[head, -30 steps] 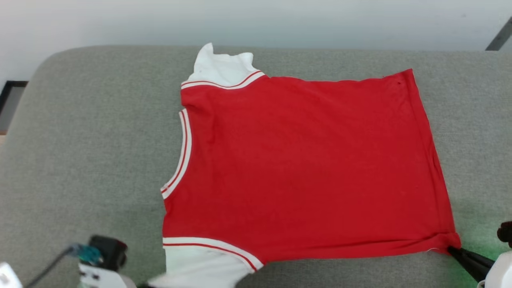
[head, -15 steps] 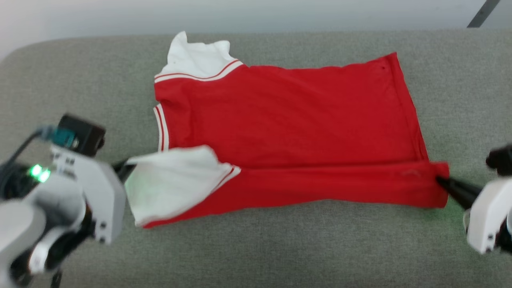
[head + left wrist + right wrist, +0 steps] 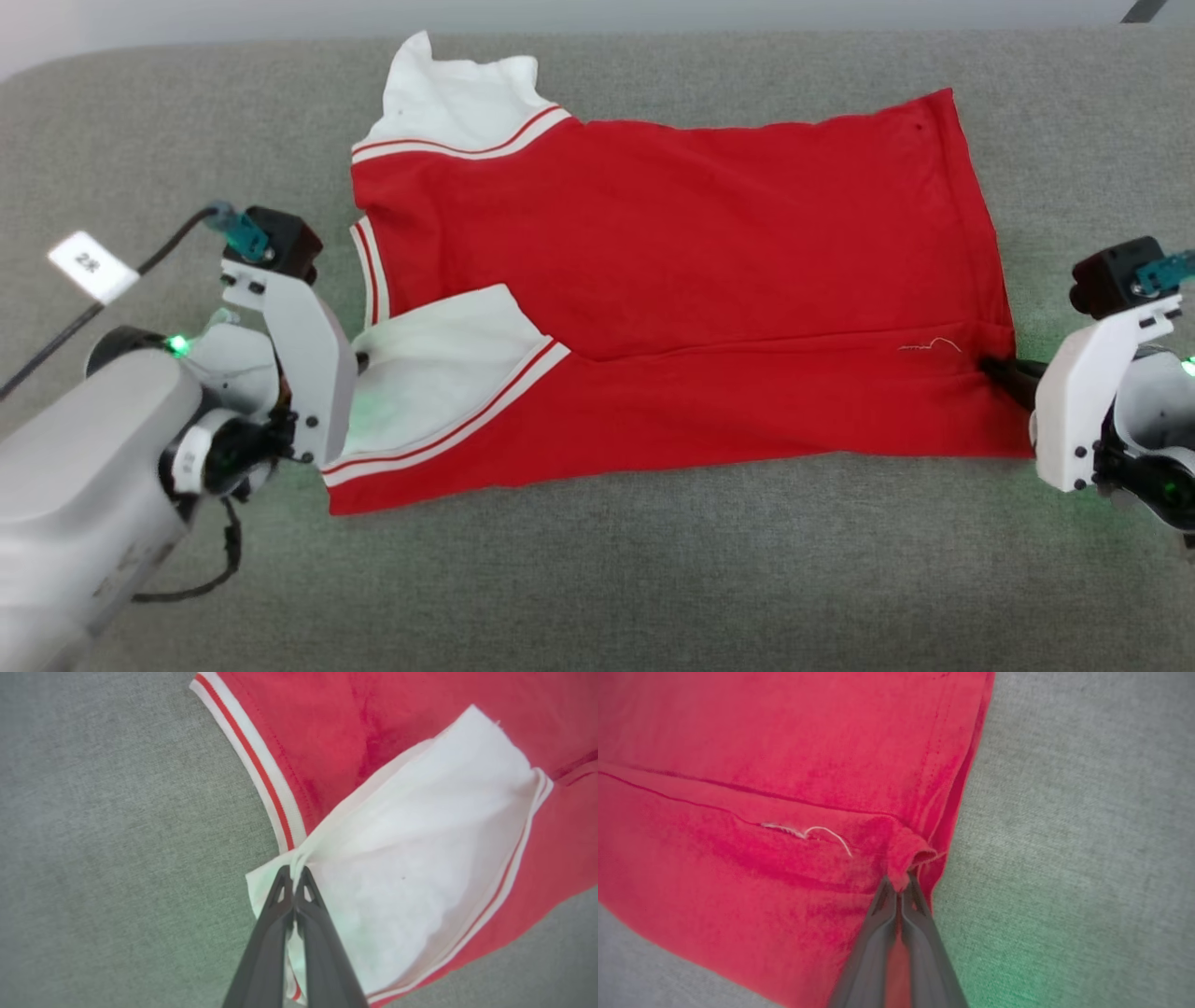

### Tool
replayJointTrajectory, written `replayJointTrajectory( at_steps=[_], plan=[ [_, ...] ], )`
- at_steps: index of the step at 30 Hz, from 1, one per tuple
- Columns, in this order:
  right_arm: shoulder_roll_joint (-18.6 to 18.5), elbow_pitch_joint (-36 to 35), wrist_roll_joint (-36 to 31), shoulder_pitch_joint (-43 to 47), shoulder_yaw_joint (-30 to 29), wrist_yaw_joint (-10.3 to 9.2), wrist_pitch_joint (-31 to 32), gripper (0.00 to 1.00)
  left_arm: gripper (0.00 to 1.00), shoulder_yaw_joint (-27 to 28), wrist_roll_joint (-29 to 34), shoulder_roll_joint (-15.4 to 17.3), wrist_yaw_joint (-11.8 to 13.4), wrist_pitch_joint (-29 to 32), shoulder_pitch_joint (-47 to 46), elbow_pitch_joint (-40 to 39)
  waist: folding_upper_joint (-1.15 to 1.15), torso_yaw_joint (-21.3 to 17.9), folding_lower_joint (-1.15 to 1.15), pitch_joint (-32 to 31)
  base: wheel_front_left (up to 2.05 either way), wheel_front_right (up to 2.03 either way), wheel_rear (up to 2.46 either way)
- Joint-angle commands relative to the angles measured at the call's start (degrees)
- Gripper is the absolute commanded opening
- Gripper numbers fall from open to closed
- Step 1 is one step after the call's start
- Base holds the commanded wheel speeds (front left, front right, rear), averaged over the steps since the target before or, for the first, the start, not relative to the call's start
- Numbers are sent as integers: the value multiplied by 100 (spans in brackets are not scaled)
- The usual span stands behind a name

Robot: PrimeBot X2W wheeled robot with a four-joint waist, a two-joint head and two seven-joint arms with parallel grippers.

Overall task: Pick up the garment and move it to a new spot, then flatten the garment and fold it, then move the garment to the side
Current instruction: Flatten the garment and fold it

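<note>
The garment point(image 3: 672, 261), a red jersey with white red-striped sleeves, lies plain side up on the grey cushion, its near third folded back over the body. My left gripper point(image 3: 293, 873) is shut on the edge of the near white sleeve point(image 3: 439, 373), beside the neck trim point(image 3: 252, 760). My right gripper point(image 3: 899, 882) is shut on the folded hem corner point(image 3: 990, 359) at the right end. A loose white thread point(image 3: 817, 833) lies on the fold. The far sleeve point(image 3: 457, 89) lies crumpled at the back.
The grey cushion point(image 3: 653, 579) stretches around the garment, with open fabric at the front and on both sides. A black cable with a white tag point(image 3: 89, 266) trails off my left arm.
Both grippers have carried the garment's near edge away from me and over its body, laying a fold. The camera has also tilted, shifting the whole picture.
</note>
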Motion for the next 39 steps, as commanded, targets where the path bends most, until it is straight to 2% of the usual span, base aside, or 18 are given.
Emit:
replayJointTrajectory(
  at_steps=[1,3,6,8,9,10,11,13,14,22,29,33,34,39],
  plan=[
    [74,142,52,-8,181,-5,38,0,0,25,-126,-112,-36,61,-75,180,0,4,0,10,0,0,0],
    [96,275,139,-93,327,-5,70,0,2,18,-183,-239,-98,131,-118,398,0,3,0,21,0,0,0],
    [102,440,229,-219,497,-5,65,0,21,40,-300,-385,-146,215,-152,678,0,-9,0,24,0,0,0],
    [106,566,272,-307,567,-6,69,0,44,68,-349,-462,-138,233,-211,815,0,-14,0,7,0,0,0],
    [103,612,282,-353,601,-6,63,0,67,80,-350,-487,-133,217,-239,855,0,-15,0,-8,0,0,0],
    [106,665,292,-401,627,-6,31,5,91,95,-334,-504,-151,184,-263,896,0,-15,0,-26,0,0,0],
    [96,712,285,-453,658,-7,3,28,100,111,-340,-525,-152,164,-271,938,0,-11,0,-51,0,0,0],
    [90,799,290,-517,700,-7,-92,58,100,136,-353,-550,-145,117,-288,989,0,10,0,-114,0,0,0],
    [94,861,308,-555,690,-7,-155,100,100,147,-334,-551,-147,78,-310,996,0,26,0,-150,0,0,0],
    [90,1102,226,-669,614,-6,-658,100,100,275,-309,-424,-79,-249,-197,778,0,178,0,-484,0,0,0],
    [187,997,-33,-524,115,-6,-1728,100,100,377,-487,-141,89,-409,257,45,0,254,0,-779,0,0,0],
    [292,702,-294,-311,-338,-6,-2336,100,100,387,-562,177,351,-511,688,-570,0,219,0,-879,0,0,0],
    [292,702,-294,-311,-338,-6,-2336,100,100,387,-562,177,351,-511,688,-570,0,219,0,-879,0,0,0],
    [446,93,-703,211,-1053,-6,-2811,100,100,394,-733,531,699,-574,1225,-1225,0,161,0,-907,0,0,0]
  ],
)
